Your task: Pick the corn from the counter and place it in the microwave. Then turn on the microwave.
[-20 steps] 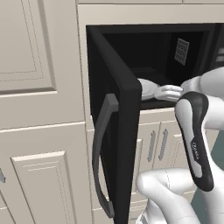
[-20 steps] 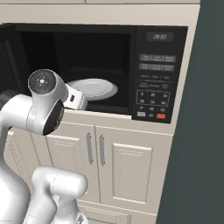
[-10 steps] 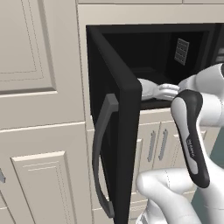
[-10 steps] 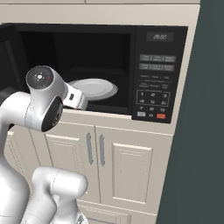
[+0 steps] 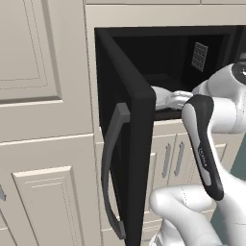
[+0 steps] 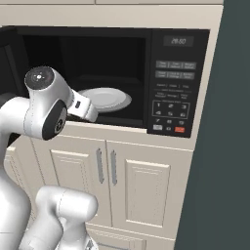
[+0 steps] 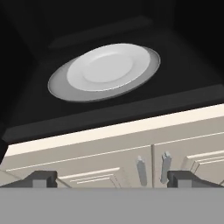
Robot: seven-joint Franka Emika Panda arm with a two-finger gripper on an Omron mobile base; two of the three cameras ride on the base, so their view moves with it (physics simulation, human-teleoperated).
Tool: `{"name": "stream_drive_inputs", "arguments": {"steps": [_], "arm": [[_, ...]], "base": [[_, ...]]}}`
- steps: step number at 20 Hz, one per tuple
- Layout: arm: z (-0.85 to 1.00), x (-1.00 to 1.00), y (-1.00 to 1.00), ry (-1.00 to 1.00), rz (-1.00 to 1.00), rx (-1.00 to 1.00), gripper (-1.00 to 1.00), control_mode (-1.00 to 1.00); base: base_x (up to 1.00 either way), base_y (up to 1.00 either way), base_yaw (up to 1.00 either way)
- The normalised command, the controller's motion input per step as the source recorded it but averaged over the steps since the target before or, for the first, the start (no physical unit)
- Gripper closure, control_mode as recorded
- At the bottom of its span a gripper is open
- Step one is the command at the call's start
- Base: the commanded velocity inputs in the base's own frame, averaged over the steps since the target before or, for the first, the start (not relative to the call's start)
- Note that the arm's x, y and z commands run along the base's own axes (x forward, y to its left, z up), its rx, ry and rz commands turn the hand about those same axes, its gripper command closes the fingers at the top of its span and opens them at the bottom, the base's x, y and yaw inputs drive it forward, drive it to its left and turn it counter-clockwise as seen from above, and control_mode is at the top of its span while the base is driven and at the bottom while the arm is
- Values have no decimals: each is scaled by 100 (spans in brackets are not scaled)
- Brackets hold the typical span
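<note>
The black microwave [image 6: 178, 83] is built into cream cabinets, its door [image 5: 137, 144] swung wide open to the left with the curved grey handle [image 5: 113, 168] facing out. Inside lies a white plate [image 6: 105, 99] with nothing on it, seen from just outside in the hand view as plate [image 7: 105, 70]. My gripper [image 7: 112, 179] is open and empty, hovering at the front lip of the cavity just below the plate's level. From the left base view, the gripper [image 5: 166, 98] sits at the cavity's mouth behind the door's edge. The corn and the counter are out of view.
The keypad with its red button [image 6: 179, 130] is on the microwave's right side. Cream cabinet doors [image 6: 141, 185] with grey pulls sit below. A dark wall [image 6: 219, 146] closes the right. The open door blocks the left of the opening.
My arm's elbow joint has drifted slightly up and to the left. The hand stays at the cavity's mouth with the jaws still open.
</note>
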Motion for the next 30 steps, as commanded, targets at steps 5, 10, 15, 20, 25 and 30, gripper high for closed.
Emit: {"name": "stream_drive_inputs", "arguments": {"steps": [5,10,15,20,25,30], "arm": [[-2,0,-3,7,-5,-3,-100,-100],[-3,0,-3,5,-4,-4,-100,-100],[-6,0,-5,1,-4,-4,-100,-100],[-9,0,-8,-2,-3,-3,-100,-100],[-9,0,-10,-3,-3,-2,-100,-100],[-6,0,-6,0,-1,-3,-100,-100]], "base": [[0,0,0],[0,0,0],[0,0,0],[0,0,0],[0,0,0],[0,0,0]]}}
